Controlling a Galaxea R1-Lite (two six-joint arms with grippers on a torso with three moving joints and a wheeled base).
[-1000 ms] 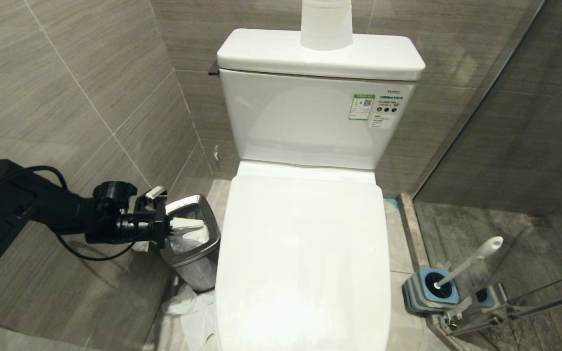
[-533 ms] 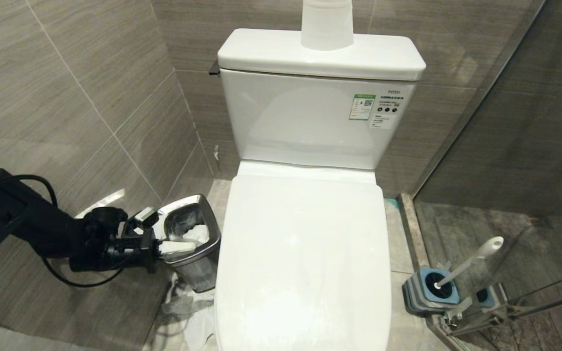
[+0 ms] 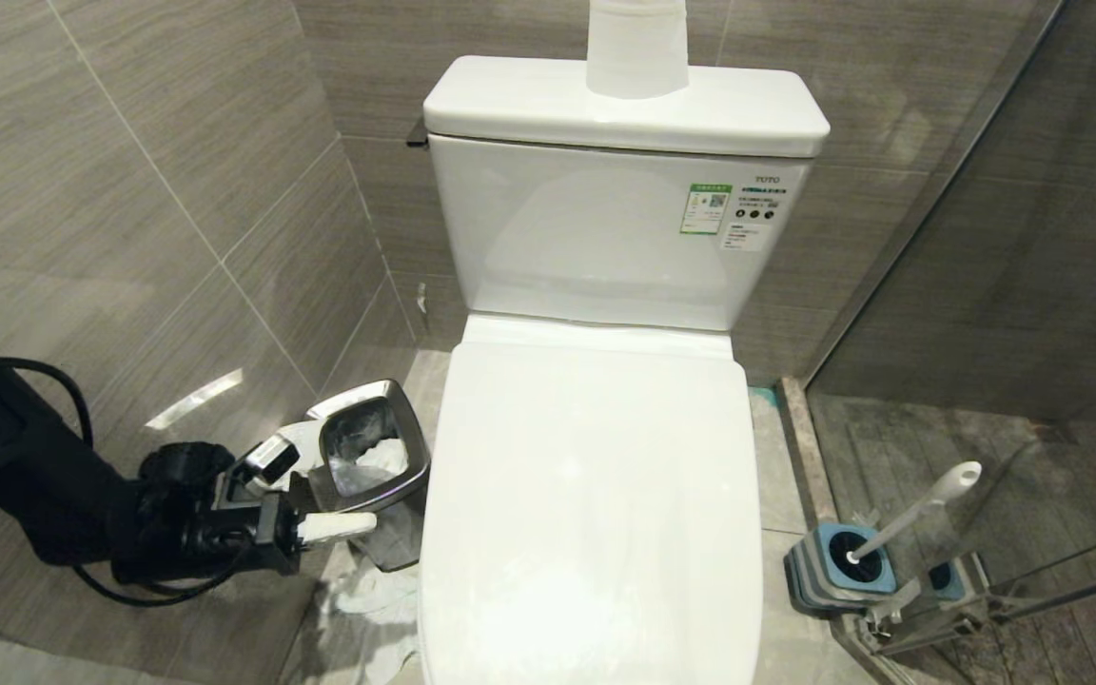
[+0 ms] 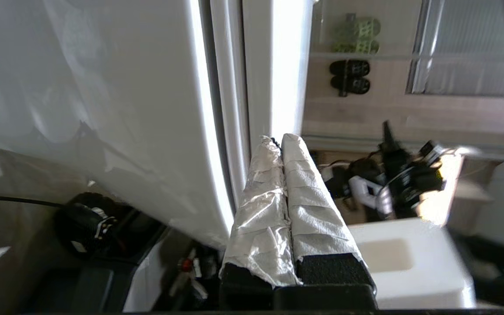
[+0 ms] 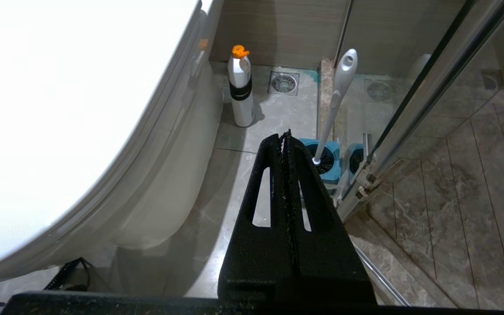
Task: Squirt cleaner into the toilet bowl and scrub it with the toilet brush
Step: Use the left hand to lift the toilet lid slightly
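Note:
The toilet bowl (image 3: 591, 495) has its white lid down, so the inside is hidden; no cleaner shows. My left gripper (image 3: 362, 521) is low at the toilet's left side, just in front of the steel bin. It is shut, its paper-wrapped fingers pressed together with nothing between them, and in the left wrist view the left gripper (image 4: 280, 141) points along the toilet's side (image 4: 125, 109). The toilet brush (image 3: 919, 514) leans in its blue holder (image 3: 833, 571) on the floor to the right. In the right wrist view my right gripper (image 5: 286, 135) is shut and empty, short of the brush (image 5: 337, 96).
A steel bin (image 3: 412, 447) holding paper stands left of the toilet, with crumpled paper (image 3: 372, 599) on the floor. A white roll (image 3: 636, 48) sits on the tank. A white bottle with an orange cap (image 5: 241, 87) stands by the toilet base. A glass partition (image 3: 986, 285) borders the right.
My left arm has moved from over the bin to just in front of it, at about the same height. Its fingers stayed shut. The toilet and brush have not moved.

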